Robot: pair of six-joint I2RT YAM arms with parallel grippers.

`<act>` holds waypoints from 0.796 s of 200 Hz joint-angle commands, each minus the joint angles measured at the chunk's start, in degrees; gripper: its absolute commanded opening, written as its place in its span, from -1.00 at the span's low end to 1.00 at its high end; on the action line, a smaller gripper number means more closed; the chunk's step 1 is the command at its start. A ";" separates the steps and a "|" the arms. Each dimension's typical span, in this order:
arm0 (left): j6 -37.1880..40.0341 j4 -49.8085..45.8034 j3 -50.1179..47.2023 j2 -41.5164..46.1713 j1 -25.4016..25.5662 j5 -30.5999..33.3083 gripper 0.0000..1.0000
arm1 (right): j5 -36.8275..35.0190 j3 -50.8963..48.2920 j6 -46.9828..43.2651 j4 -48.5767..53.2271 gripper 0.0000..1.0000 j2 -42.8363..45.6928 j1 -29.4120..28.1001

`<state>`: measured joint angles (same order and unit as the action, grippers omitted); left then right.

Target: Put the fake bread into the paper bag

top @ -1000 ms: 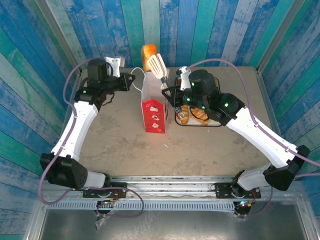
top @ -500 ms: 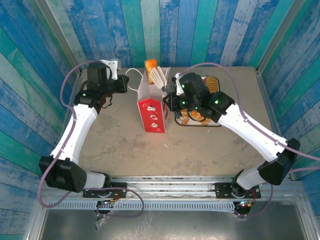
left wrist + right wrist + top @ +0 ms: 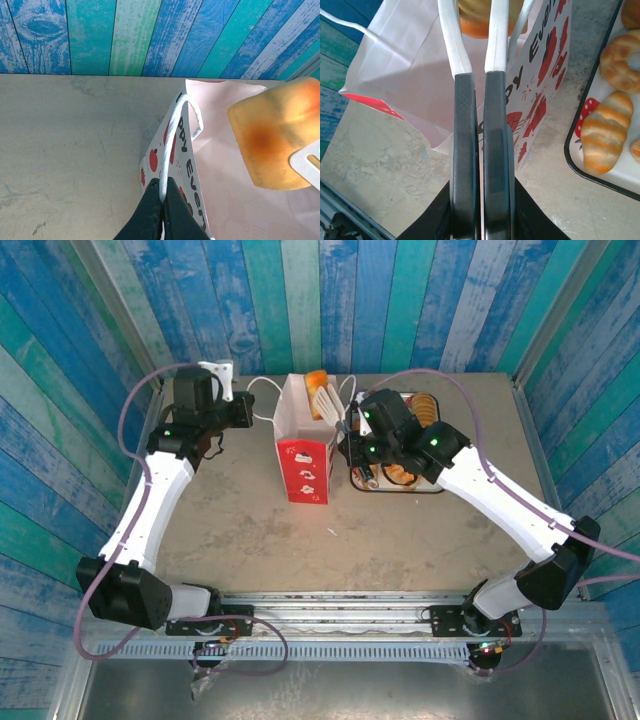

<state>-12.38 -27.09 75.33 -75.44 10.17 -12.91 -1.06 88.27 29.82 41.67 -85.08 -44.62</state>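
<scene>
The left fingers [image 3: 150, 210] pinch the paper bag's [image 3: 303, 465] loop handle [image 3: 172, 130] tight. The right fingers [image 3: 525, 222], nearly closed, squeeze white tongs [image 3: 497, 35] gripping one fake bread [image 3: 270, 135] at the bag's mouth. A tray [image 3: 587, 107] sits at the bag's 3 o'clock.

Matt paper bag [image 3: 304, 468], glossy fake bread [image 3: 267, 132]

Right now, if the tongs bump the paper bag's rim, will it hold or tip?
Likely to tip: the paper bag stands tall and narrow on a small base. Its thin walls look floppy, so the tongs would probably buckle it. The left gripper, pinching one loop handle, should steady it somewhat.
</scene>
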 commanded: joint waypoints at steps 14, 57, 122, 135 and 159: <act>0.51 0.64 -0.71 3.17 -0.15 0.87 -1.00 | 0.15 0.15 -0.96 -0.04 -0.69 -0.17 0.59; 0.60 0.64 -0.80 3.19 -0.15 0.93 -1.00 | 1.58 0.77 -1.26 0.17 -0.37 -0.62 0.90; 0.63 0.83 -0.89 3.19 -0.15 0.53 -1.00 | 2.00 1.29 -1.61 0.25 -0.13 -0.61 1.06; 0.66 0.81 -0.89 3.17 -0.15 0.43 -1.00 | 2.03 1.52 -1.85 0.11 -0.09 -0.60 1.04; 0.53 0.90 -0.89 3.18 -0.11 0.39 -1.00 | 2.42 2.19 -2.31 -0.04 -0.03 -0.70 1.10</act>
<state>-12.38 -27.07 74.83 -75.44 10.17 -12.86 0.64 88.47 28.40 42.39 -85.56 -44.03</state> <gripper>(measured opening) 0.060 0.476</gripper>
